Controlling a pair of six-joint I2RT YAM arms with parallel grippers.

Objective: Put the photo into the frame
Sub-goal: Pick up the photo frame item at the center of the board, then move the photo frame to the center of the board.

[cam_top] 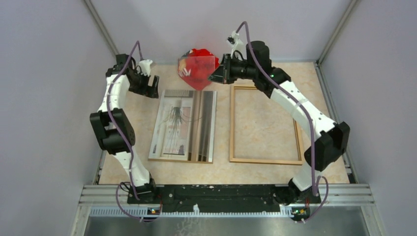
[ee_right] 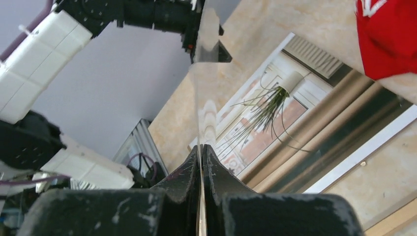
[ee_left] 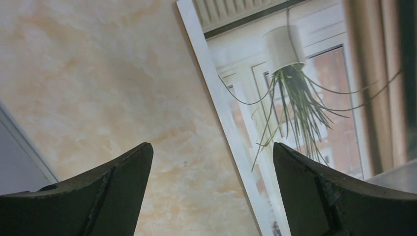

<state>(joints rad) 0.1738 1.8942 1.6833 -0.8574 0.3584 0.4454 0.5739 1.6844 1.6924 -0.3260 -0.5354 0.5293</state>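
The photo (cam_top: 183,124), a print of a window with a trailing plant and brown curtains, lies face up left of centre on the table. It also shows in the left wrist view (ee_left: 305,98) and the right wrist view (ee_right: 275,113). The empty brown wooden frame (cam_top: 266,123) lies flat to its right. My left gripper (cam_top: 149,87) is open and empty above the photo's far left corner, its jaws (ee_left: 211,150) straddling the photo's white left border. My right gripper (cam_top: 219,73) is shut (ee_right: 201,150) on a thin clear sheet (cam_top: 199,74), held tilted above the table at the back.
A red object (cam_top: 199,53) sits at the back centre, partly behind the clear sheet, and shows in the right wrist view (ee_right: 388,34). A brown strip (cam_top: 182,160) shows under the photo's near edge. Grey walls enclose the table on three sides.
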